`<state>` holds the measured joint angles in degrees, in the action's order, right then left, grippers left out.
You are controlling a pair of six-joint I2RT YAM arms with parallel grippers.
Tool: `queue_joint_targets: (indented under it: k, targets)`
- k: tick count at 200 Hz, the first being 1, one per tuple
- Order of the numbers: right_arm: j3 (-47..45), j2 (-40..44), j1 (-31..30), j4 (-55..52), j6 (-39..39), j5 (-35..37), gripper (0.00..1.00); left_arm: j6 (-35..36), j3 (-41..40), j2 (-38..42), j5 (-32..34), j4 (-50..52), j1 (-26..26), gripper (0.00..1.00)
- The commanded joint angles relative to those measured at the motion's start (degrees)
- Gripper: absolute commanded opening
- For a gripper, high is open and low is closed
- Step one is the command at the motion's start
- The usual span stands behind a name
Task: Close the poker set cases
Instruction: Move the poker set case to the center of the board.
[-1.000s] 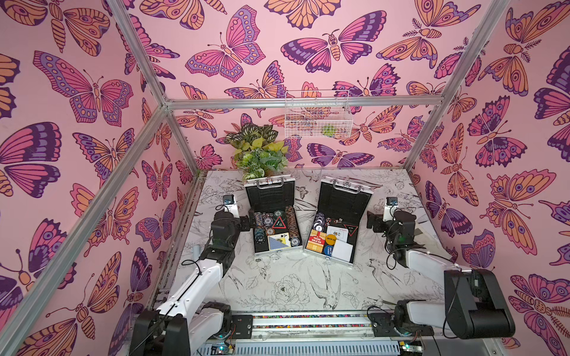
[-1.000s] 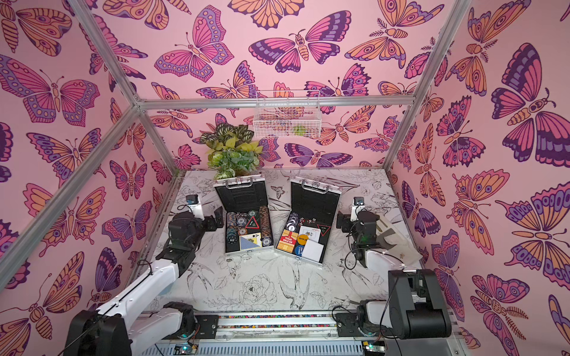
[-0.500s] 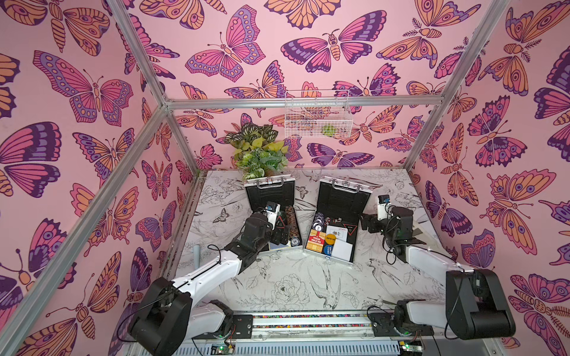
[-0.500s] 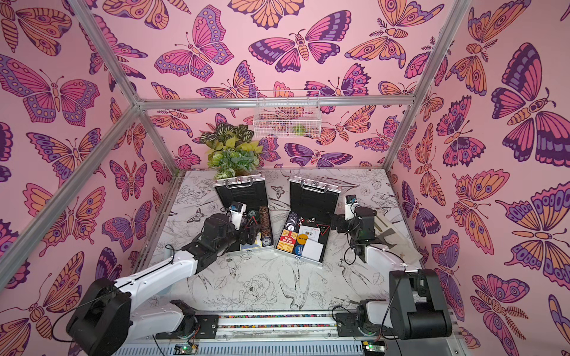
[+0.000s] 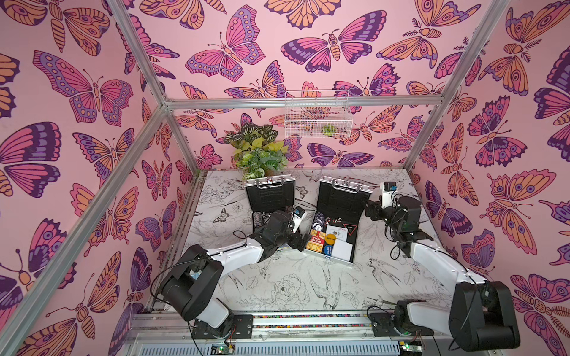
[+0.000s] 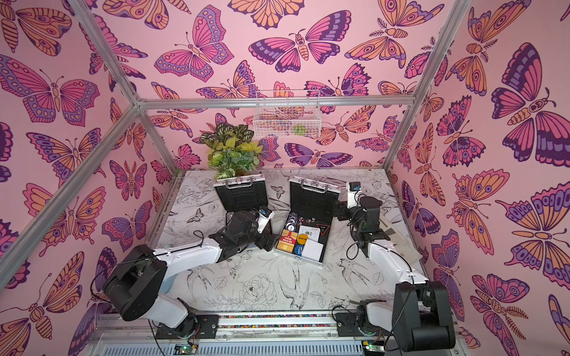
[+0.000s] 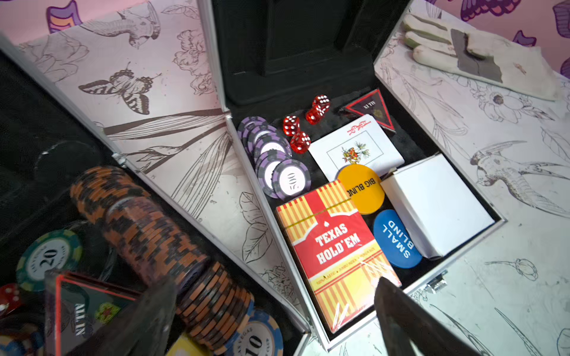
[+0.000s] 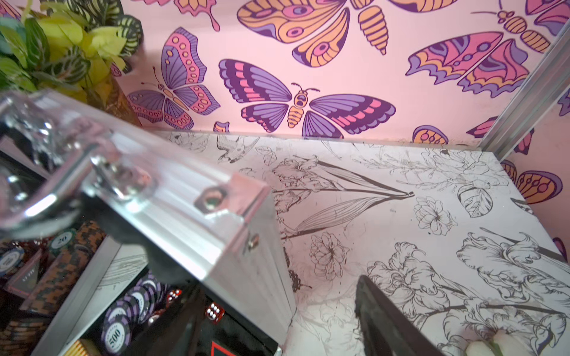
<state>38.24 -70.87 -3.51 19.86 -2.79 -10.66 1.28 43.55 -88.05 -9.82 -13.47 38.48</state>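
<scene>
Both cases sit open side by side mid-way across the table (image 5: pixel 277 286), left case (image 5: pixel 268 197) under my wide-open left gripper (image 5: pixel 300 243), right case (image 5: pixel 342 200) with my right gripper (image 8: pixel 277 317) open astride its lid edge; lids look stiff, slick metal, so I'd push their top rims

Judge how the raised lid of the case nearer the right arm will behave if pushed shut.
The lid shows a metal frame, so probably stiff, swinging as one panel. Its handle adds top weight, so it may drop fast, rattling the loose dice.
</scene>
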Motion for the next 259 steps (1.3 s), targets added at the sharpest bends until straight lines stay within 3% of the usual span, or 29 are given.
queue_joint_targets:
  k: [1, 64, 121, 188, 217, 259]
  targets:
    - [2.2, -0.6, -0.4, -0.8, -1.2, 0.7, 0.69, 4.4, 0.1, 0.0, -3.3, 0.0, 0.9, 1.0]
    - [3.5, -2.8, -1.1, -0.3, -0.8, 2.3, 0.49, 9.7, -1.6, -0.2, -7.9, 2.4, 3.2, 1.0]
    - [4.0, -3.9, -2.1, 0.1, 0.2, 3.7, 0.3, 11.6, 0.2, -4.8, -7.1, 5.2, 6.4, 1.0]
    - [4.3, -3.9, -3.4, 0.6, 0.8, 4.4, 0.09, 15.0, 3.9, -12.6, 8.1, 4.9, 12.2, 1.0]
    - [4.2, -3.8, -3.9, 0.3, 1.4, 4.4, 0.01, 14.5, 5.0, -15.0, 11.3, 3.5, 13.0, 1.0]
    - [3.8, -3.8, -4.8, -0.1, 1.8, 4.5, 0.0, 12.7, 7.0, -18.4, 16.8, 1.4, 13.0, 1.0]
